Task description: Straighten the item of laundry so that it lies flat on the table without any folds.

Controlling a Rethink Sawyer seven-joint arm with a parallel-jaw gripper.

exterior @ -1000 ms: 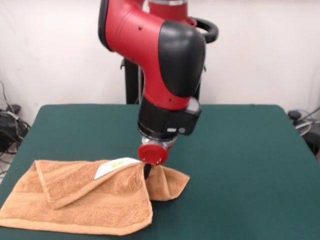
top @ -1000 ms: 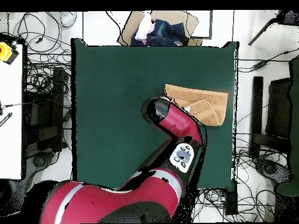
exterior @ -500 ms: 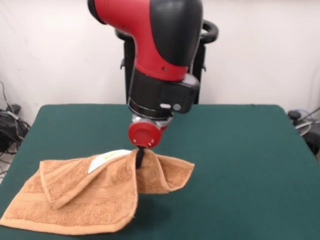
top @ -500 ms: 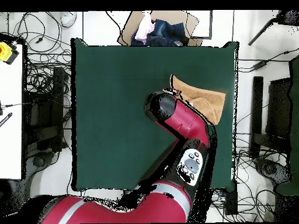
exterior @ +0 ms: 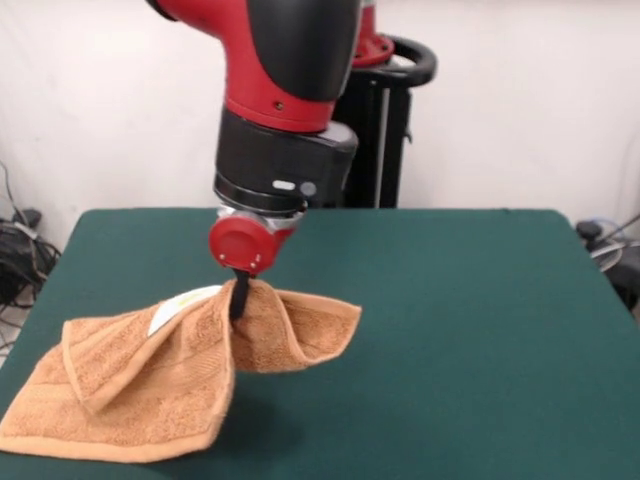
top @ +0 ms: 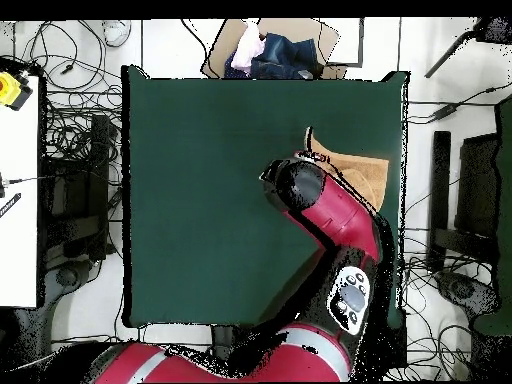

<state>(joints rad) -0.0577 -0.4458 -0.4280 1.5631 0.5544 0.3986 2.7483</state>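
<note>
Gripper (exterior: 238,297): black fingers pinched on the towel's fold, now shifted toward 9 o'clock.
Towel (exterior: 140,385): orange-tan terry square, lifted higher, white tag (exterior: 180,305) up.
Table (exterior: 480,330): dark green felt.

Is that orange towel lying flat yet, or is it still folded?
Still folded. The gripper pinches the towel at a raised peak, layers overlap below it, and only its lower part rests on the table.

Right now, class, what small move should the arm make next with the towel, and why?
Probably keep drawing sideways: the gripper pinches a raised fold of the orange-tan terry towel, which is doubled over on the dark green felt table.
</note>
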